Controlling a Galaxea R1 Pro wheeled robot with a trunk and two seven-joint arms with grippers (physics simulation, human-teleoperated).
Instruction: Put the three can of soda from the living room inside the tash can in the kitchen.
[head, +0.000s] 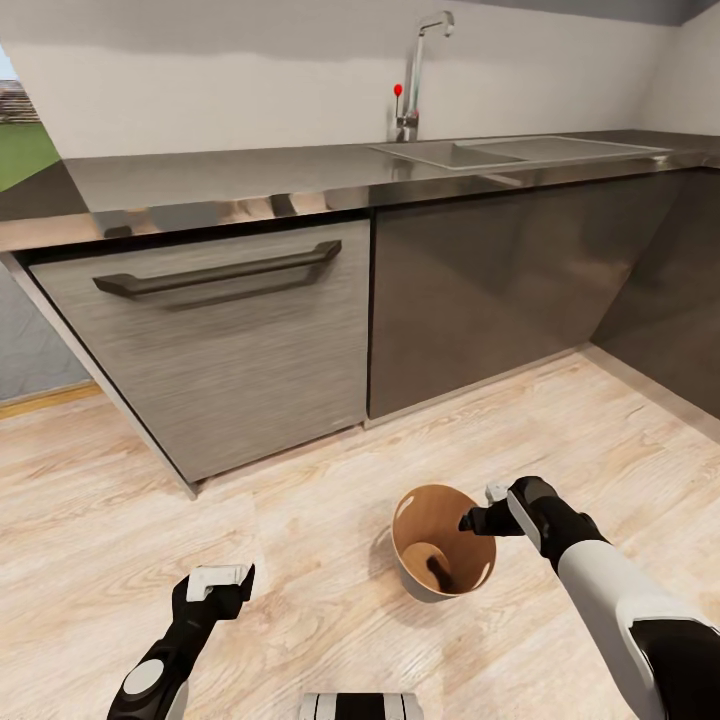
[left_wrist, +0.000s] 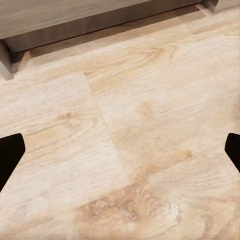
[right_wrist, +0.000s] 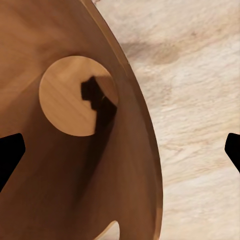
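The tash can (head: 412, 583) stands upright on the pale wood floor in front of the kitchen cabinets, grey-beige outside and brown inside. My right gripper (head: 478, 520) hovers over its right rim, open, with nothing between the fingers. In the right wrist view, the gripper (right_wrist: 120, 150) looks down into the tash can (right_wrist: 60, 40), where only a dark shadow lies on its round bottom. My left gripper (head: 225, 580) hangs open and empty over bare floor to the bin's left, as the left wrist view (left_wrist: 120, 150) also shows. The cans of soda are out of view.
Grey cabinet fronts with a dark bar handle (head: 215, 272) run behind the bin under a steel countertop (head: 250, 180) with a sink (head: 520, 152) and tall tap (head: 415, 70). More cabinets close in at the right. Wood floor (head: 300, 480) spreads around the bin.
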